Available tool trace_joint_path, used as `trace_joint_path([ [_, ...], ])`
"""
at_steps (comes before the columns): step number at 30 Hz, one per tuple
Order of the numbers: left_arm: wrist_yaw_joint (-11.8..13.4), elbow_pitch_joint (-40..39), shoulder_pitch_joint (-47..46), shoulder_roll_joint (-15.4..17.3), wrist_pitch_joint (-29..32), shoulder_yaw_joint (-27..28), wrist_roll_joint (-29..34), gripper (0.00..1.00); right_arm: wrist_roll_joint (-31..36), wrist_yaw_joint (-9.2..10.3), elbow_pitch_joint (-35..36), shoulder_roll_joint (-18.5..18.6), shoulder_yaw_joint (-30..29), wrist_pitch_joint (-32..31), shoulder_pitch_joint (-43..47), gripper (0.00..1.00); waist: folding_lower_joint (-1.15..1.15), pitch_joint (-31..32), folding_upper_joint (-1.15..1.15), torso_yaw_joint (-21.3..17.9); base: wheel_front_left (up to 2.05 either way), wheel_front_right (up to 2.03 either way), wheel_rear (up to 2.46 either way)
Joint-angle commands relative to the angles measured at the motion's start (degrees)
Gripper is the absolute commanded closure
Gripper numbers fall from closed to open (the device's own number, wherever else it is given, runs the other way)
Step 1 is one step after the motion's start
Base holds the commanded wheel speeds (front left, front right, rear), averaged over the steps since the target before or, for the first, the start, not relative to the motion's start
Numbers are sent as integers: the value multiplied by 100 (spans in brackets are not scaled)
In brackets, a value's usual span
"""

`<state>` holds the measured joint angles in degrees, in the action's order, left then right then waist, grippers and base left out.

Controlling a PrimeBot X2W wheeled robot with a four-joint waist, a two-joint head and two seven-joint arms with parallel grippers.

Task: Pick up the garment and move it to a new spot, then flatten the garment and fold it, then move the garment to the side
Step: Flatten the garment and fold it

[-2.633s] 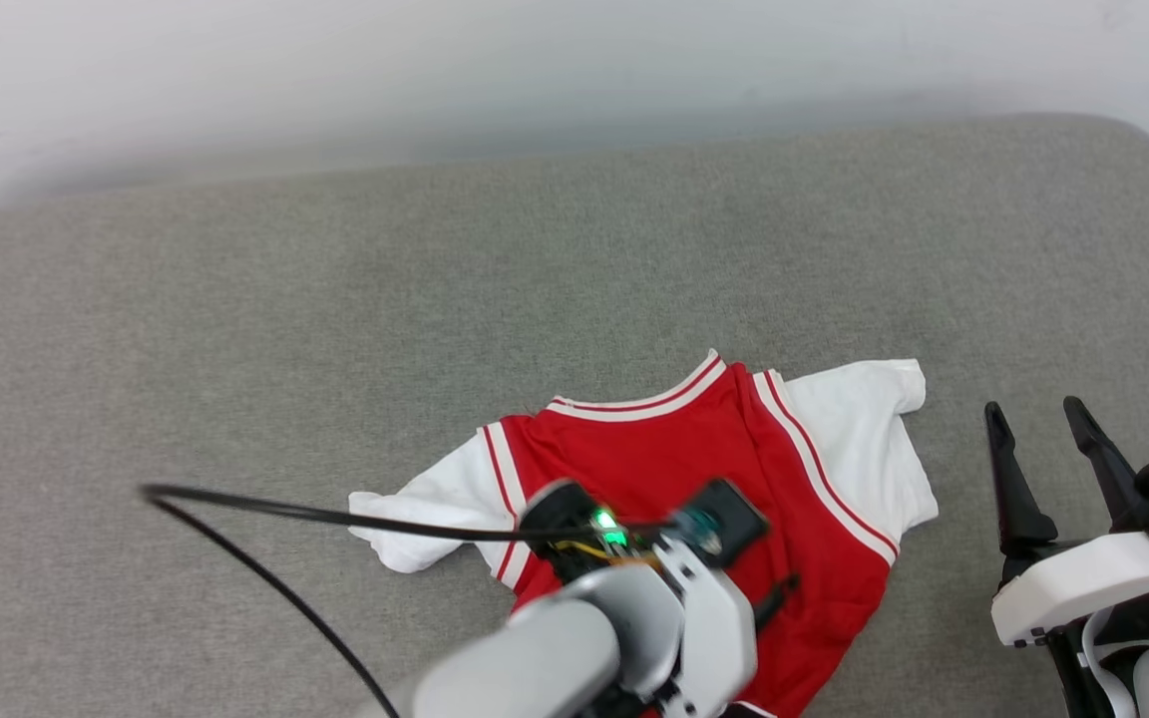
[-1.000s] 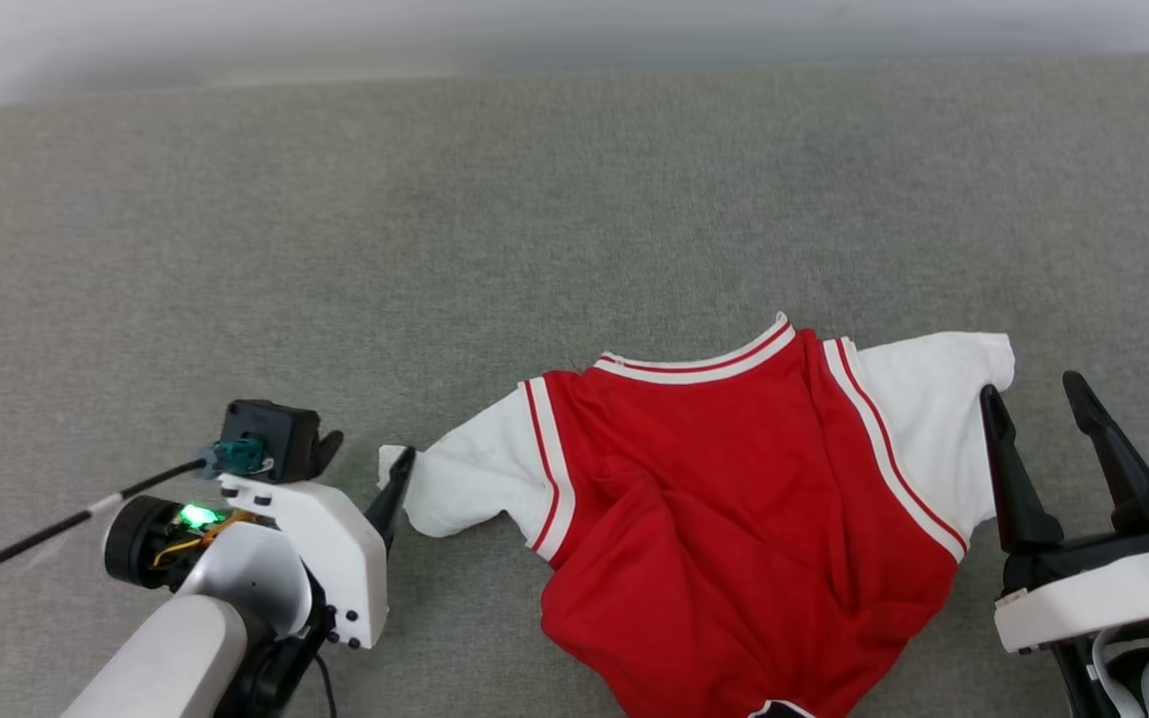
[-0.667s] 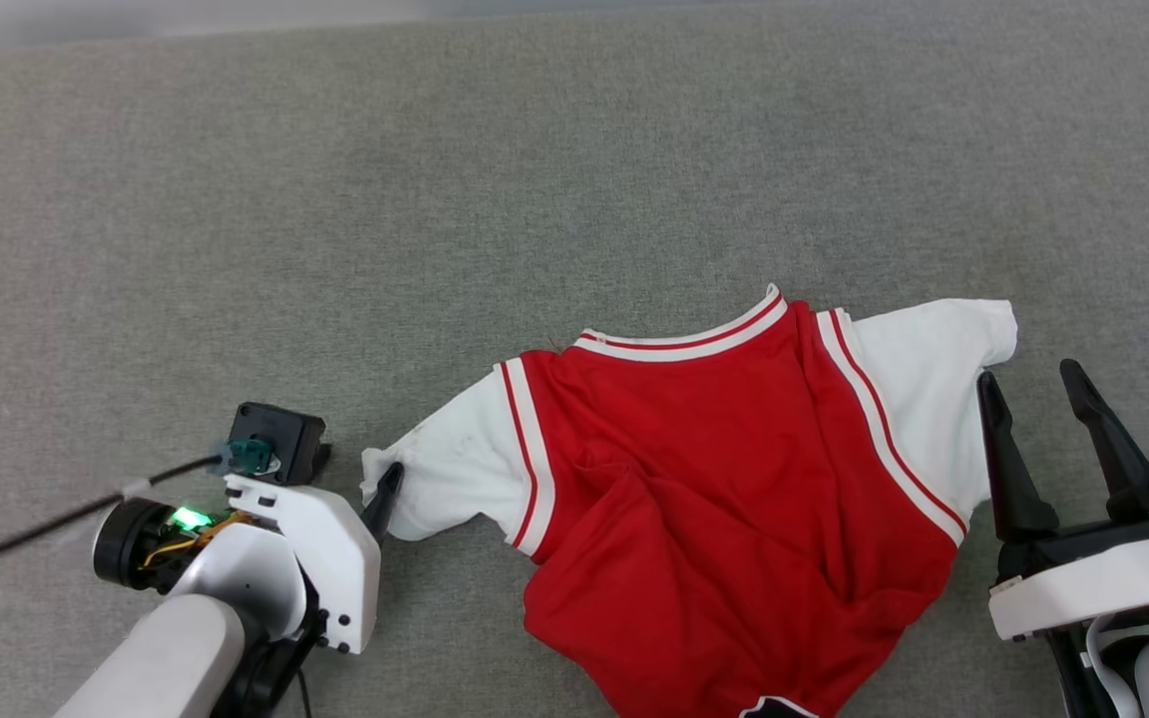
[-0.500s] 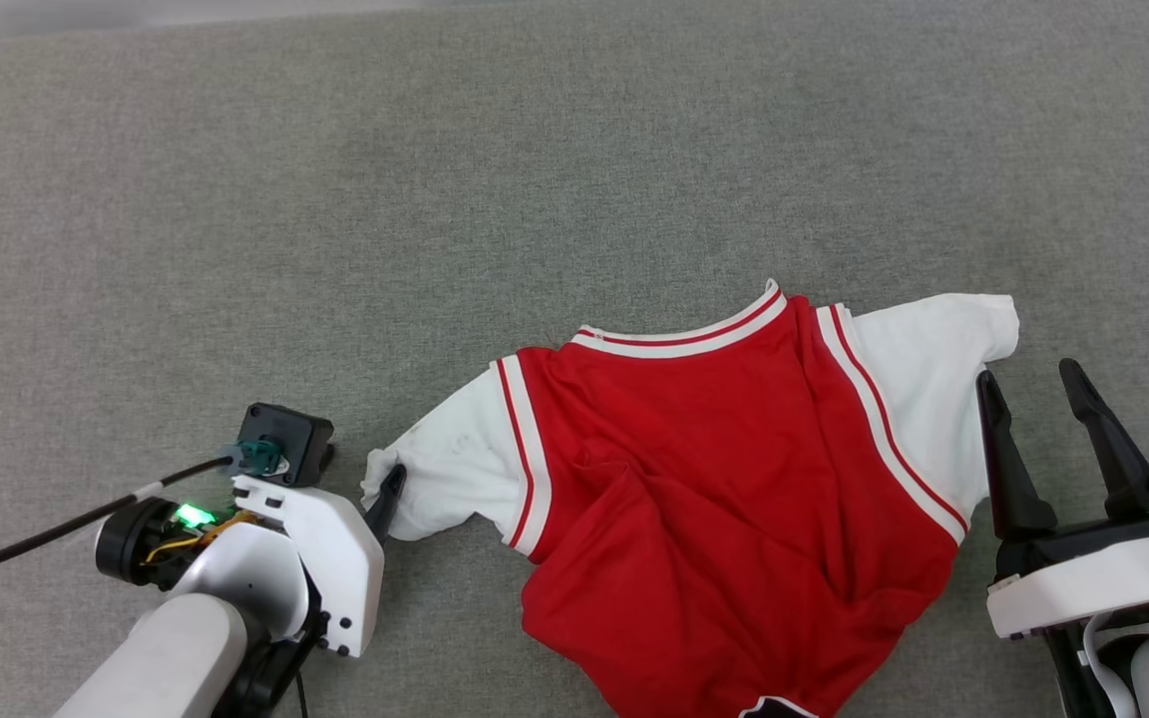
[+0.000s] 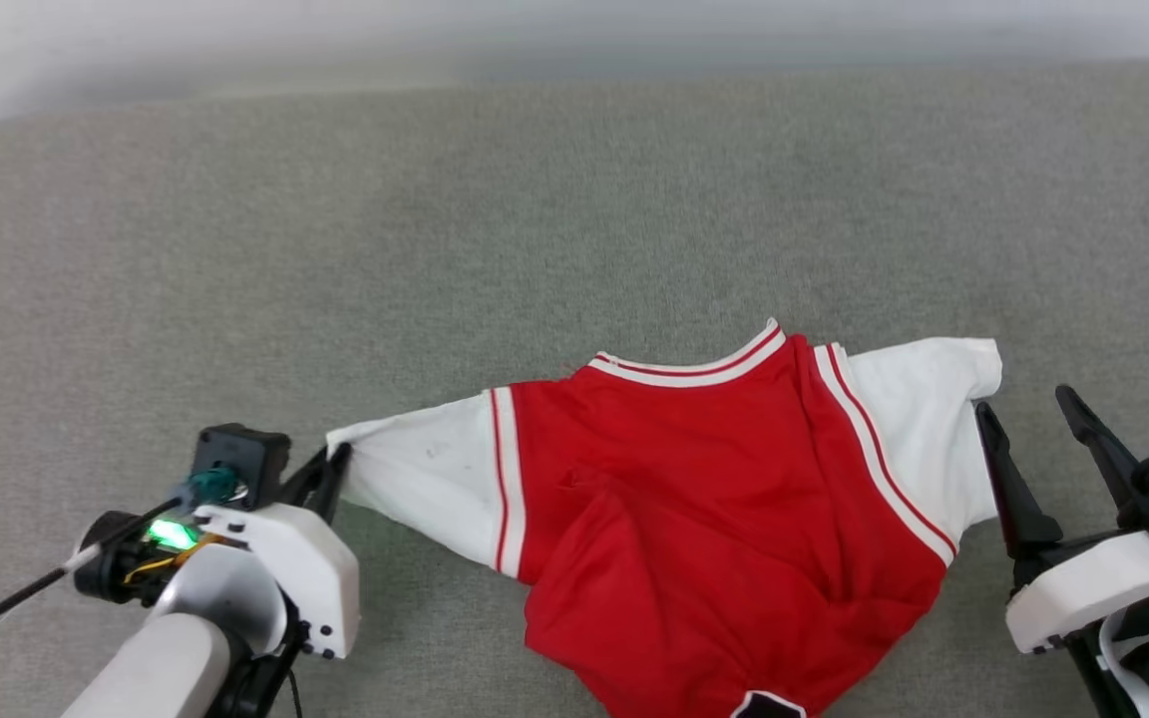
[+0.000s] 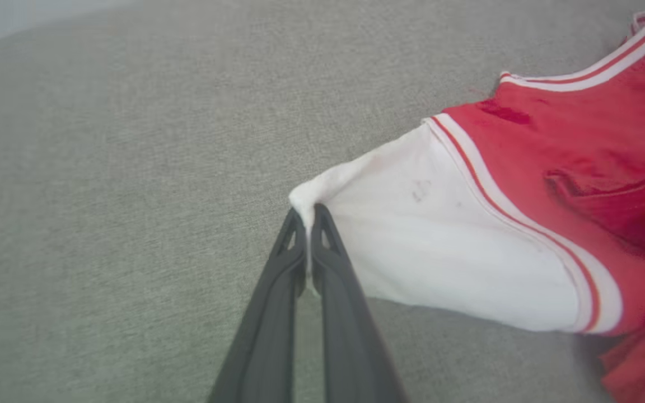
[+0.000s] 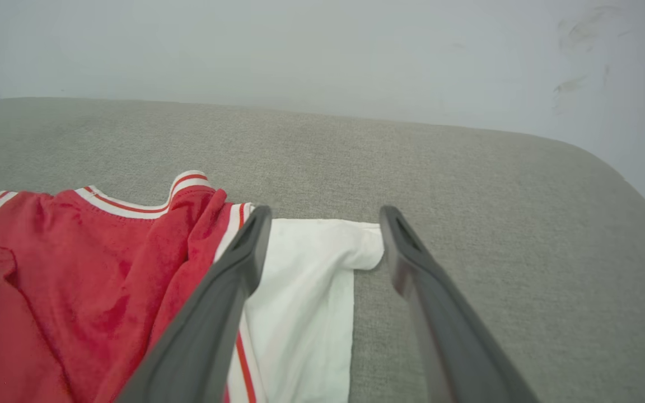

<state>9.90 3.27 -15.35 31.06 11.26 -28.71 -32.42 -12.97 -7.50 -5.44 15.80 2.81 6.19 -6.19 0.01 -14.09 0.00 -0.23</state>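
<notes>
- The left end effector (image 5: 333, 465) is seen at 8 o'clock in the head view. Its pale forearm (image 5: 161, 663) rises from the bottom edge, and it is aimed toward 2 o'clock.
- Its two dark fingers (image 6: 333, 291) are pressed together, with the tips pinched on the white sleeve edge of the garment (image 6: 440, 246).
- A green light (image 5: 168, 534) is lit on the left wrist, and a black cable (image 5: 6, 603) is led off toward 8 o'clock.
- The right end effector (image 5: 1023, 404) is held at 4 o'clock, pointed toward 11 o'clock with its fingers spread wide apart.
- Its white wrist housing (image 5: 1093, 583) is tilted up toward 2 o'clock.
</notes>
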Motion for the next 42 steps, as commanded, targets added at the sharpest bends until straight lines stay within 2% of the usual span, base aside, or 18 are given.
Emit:
trace_joint_path([
  [1,51,-49,74,51,-76,61,28,100,-49,2,38,75,30,-70,6,0,-1,173,0,50,0,0,0],
  [4,135,-410,226,146,-313,205,31,100,-219,2,154,332,147,-692,-71,0,-1,321,0,90,0,0,0],
  [8,172,-1076,354,333,-430,281,97,100,-397,3,299,836,211,-1873,-305,0,-1,307,0,200,0,0,0],
  [12,154,-1770,418,475,-495,290,194,100,-747,2,268,1165,203,-3168,-694,0,-1,125,0,349,0,0,0],
  [18,190,-2493,336,550,-358,169,380,100,-1073,2,-137,1663,370,-4491,-1357,0,-1,-283,0,694,0,0,0],
  [27,49,-2683,54,272,-468,-94,456,100,-919,2,-901,1972,832,-4980,-1849,0,-1,-642,0,1162,0,0,0],
  [35,-28,-2538,33,81,-585,-301,449,100,-1026,-13,-1453,1897,1538,-4612,-1645,0,-1,-695,0,1336,0,0,0],
  [37,-48,-2478,53,72,-598,-311,422,100,-1055,-13,-1619,1879,1617,-4522,-1612,75,-1,-645,0,1347,0,0,0],
  [38,-53,-2440,69,84,-604,-301,403,100,-1016,-13,-1686,1903,1629,-4432,-1621,100,-1,-605,0,1343,0,0,0],
  [42,-3,-2346,187,102,-657,-218,282,100,-1031,-5,-1755,2077,1664,-3994,-1701,100,-1,-385,0,1259,0,0,0],
])
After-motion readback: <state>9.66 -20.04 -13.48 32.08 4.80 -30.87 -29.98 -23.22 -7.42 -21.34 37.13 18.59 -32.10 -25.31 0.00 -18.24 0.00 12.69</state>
